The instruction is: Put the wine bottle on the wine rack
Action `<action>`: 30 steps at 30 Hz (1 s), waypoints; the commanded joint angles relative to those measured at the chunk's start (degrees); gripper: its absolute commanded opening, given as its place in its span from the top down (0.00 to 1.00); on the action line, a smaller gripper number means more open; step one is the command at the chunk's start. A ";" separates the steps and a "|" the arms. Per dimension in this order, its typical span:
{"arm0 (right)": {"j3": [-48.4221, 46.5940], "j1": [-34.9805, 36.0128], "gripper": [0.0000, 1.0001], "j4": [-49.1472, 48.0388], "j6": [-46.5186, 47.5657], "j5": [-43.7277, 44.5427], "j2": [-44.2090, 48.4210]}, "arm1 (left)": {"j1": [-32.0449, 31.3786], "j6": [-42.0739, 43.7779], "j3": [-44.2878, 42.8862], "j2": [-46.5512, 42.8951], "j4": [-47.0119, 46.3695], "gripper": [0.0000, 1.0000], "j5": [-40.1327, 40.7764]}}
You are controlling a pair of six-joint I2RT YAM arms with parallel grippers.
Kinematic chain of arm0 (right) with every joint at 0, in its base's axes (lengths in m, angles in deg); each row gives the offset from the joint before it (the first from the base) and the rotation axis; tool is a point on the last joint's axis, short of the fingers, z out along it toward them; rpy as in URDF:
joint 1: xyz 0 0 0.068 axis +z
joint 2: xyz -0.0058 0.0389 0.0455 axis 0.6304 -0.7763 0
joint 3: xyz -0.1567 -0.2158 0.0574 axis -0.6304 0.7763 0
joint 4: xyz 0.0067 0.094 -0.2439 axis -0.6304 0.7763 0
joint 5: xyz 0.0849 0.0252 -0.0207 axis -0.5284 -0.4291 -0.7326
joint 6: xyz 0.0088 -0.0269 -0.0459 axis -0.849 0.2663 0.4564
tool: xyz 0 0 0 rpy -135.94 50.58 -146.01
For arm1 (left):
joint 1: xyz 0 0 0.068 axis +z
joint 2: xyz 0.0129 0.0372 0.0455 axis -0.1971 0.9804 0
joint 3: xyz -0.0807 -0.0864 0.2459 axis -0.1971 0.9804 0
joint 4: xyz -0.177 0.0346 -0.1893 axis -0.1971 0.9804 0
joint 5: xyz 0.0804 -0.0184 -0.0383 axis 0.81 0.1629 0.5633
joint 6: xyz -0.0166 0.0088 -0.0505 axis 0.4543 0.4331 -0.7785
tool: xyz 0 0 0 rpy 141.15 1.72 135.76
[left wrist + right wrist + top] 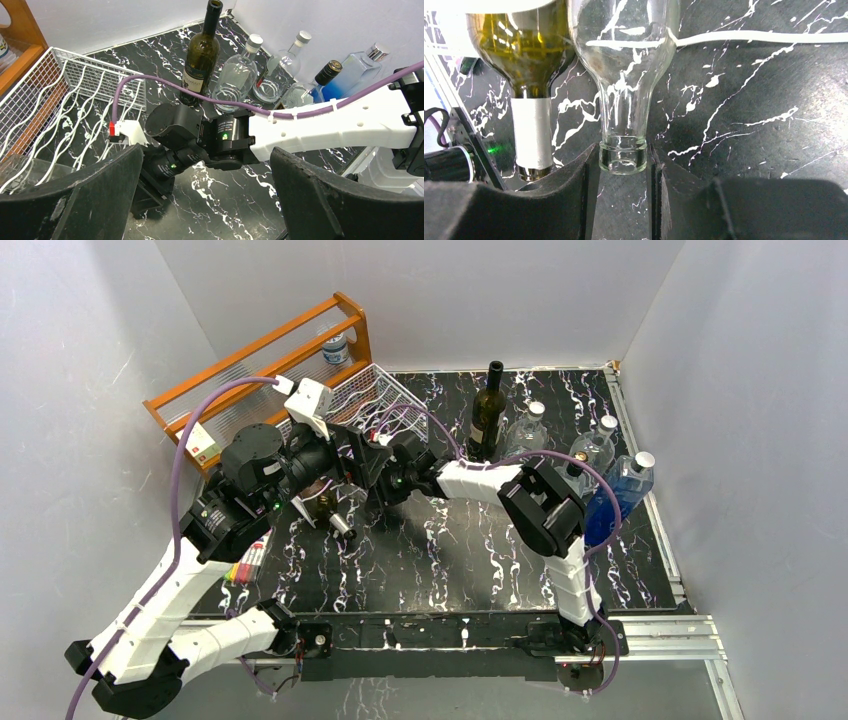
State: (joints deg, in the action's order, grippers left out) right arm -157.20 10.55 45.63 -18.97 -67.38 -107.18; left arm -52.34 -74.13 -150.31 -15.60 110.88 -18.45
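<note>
Gripping an empty clear bottle (624, 75) by the neck is the right hand (623, 167); left hand (207, 192) gapes.

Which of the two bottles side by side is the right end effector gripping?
The clear colourless glass bottle, its open mouth pinched by the right end effector; the yellow-green glass bottle with the white neck sleeve beside it sits outside that grip.

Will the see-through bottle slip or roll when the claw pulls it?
Probably slippery: the right gripper pinches only the smooth glass lip of the clear bottle. It looks empty, so likely light. Being round, it may roll.
</note>
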 commanded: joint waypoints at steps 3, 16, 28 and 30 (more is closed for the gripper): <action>-4.42 0.27 0.62 -5.42 -2.25 -1.34 -2.12 | 0.21 0.29 -0.18 -1.26 -0.29 0.02 0.71; 3.27 0.19 0.07 -8.61 -4.19 4.81 7.23 | 0.22 0.36 -0.02 -1.23 -0.18 0.02 0.81; 13.75 -1.90 0.06 -0.04 -3.04 20.91 28.33 | 0.19 0.59 0.94 -2.75 -0.20 0.02 1.89; 14.54 -2.83 0.07 2.19 -2.18 23.63 32.81 | 0.19 1.17 1.23 -2.94 -0.20 0.02 1.92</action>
State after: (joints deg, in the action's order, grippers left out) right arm -143.65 9.58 44.82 -22.90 -52.06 -83.25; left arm -52.34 -74.09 -149.94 -17.17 110.97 -17.31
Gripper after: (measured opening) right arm 0.938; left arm 0.981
